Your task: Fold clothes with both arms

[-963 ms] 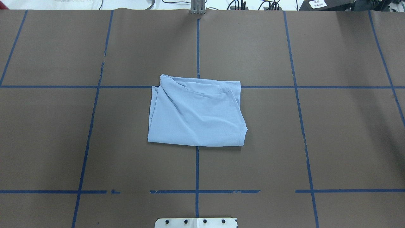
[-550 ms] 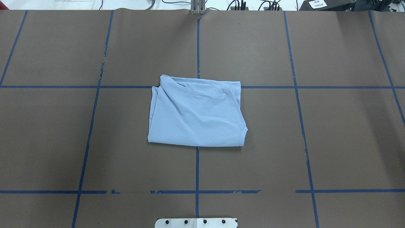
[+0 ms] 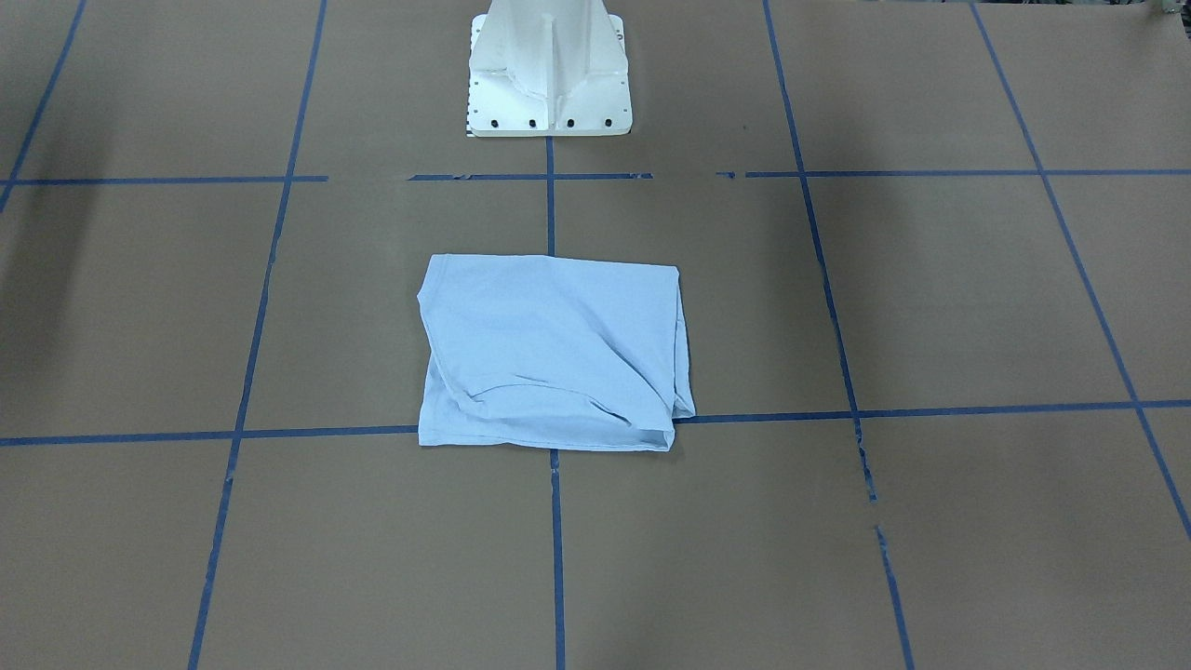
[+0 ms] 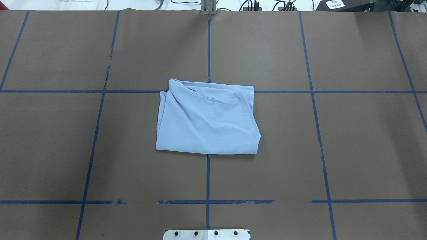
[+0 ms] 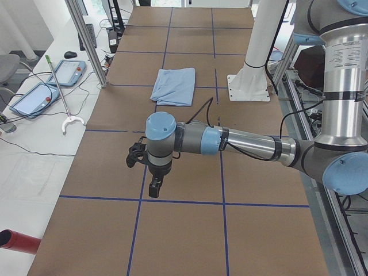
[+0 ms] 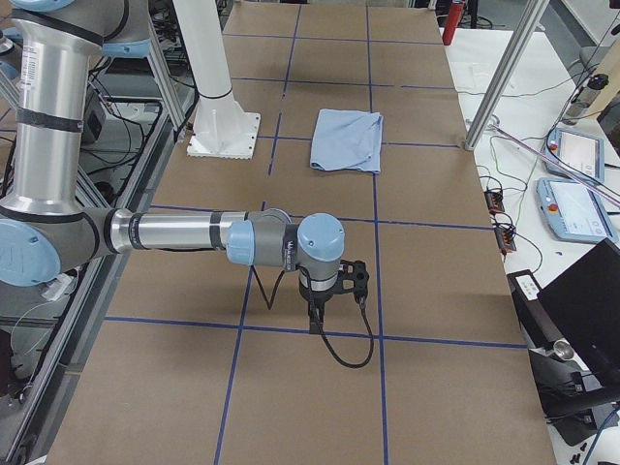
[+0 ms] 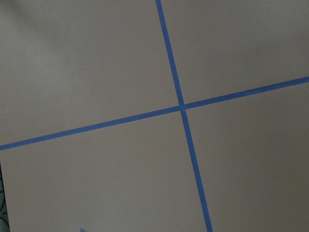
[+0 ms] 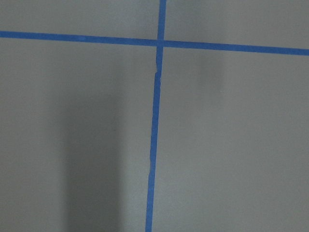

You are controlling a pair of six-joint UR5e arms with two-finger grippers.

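left hand (image 5: 154, 187) points down over bare desk (image 5: 92, 172) at its own end, open or closed: cannot tell. right hand (image 6: 315, 312) likewise at the opposite end, state cannot tell. pale blue t-shirt (image 4: 206, 120) lies folded mid-desk across blue tape lines (image 4: 207, 176), near white pedestal (image 3: 549, 74), well apart from both hands

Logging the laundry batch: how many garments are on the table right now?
1. A folded pale blue t-shirt lies mid-table, straddling the central tape line, in front of the white pedestal. Anything tucked inside its folds would be hidden.
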